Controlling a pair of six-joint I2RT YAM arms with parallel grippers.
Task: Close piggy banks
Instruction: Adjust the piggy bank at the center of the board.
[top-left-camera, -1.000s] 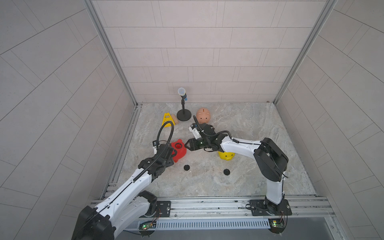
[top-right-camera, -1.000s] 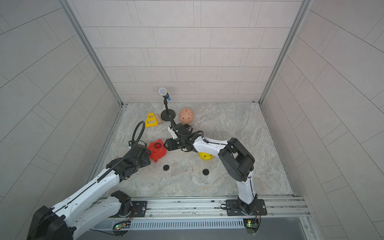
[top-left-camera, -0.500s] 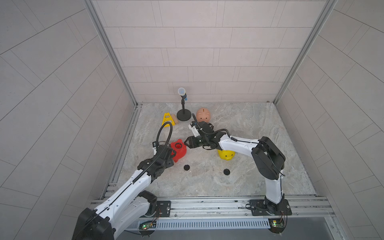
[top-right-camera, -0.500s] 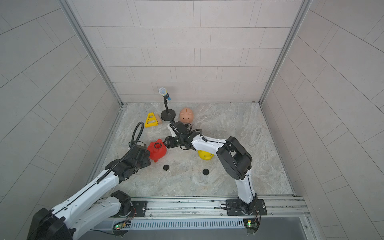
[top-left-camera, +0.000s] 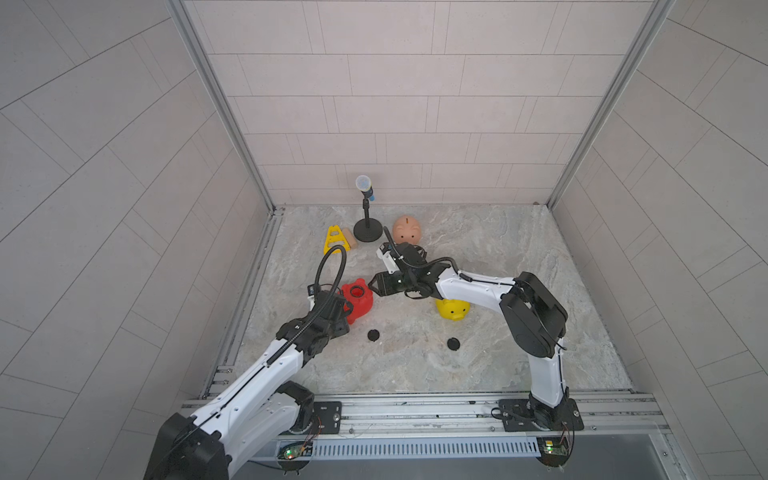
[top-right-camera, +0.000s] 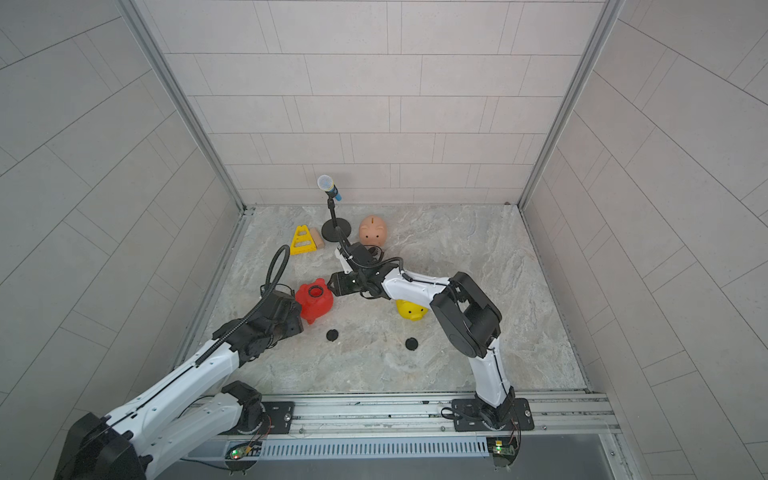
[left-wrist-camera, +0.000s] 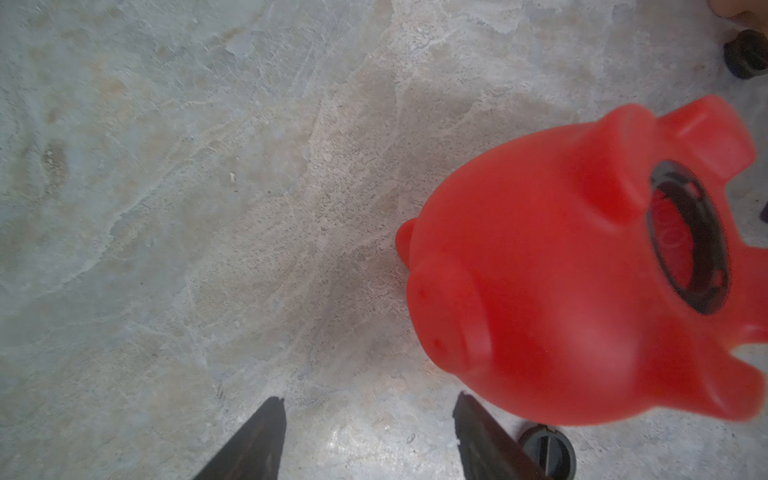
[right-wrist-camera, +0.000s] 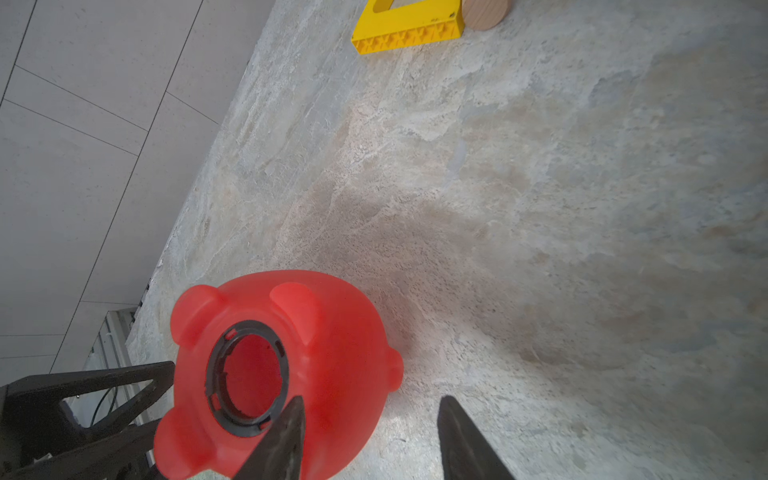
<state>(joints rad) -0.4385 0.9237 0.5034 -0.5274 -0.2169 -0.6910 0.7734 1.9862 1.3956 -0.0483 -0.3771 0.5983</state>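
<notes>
- Between the left claw (left-wrist-camera: 369, 399) and the right claw (right-wrist-camera: 372, 399), the red piggy bank (top-left-camera: 357, 300) lies on the counter (top-left-camera: 415, 365), belly hole upward, unplugged.
- Both claws: jaws spread, nothing held, just beside the piggy bank.

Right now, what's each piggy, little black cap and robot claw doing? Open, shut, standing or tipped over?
red pig: tipped belly up, round hole open, no plug in it.
yellow pig: partly hidden under the right arm; hole not visible.
peach pig: upright, slot on top; belly hidden.
black plugs: all three loose, in no pig.
left gripper: open, empty.
right gripper: open, empty.
microphone: upright.
</notes>
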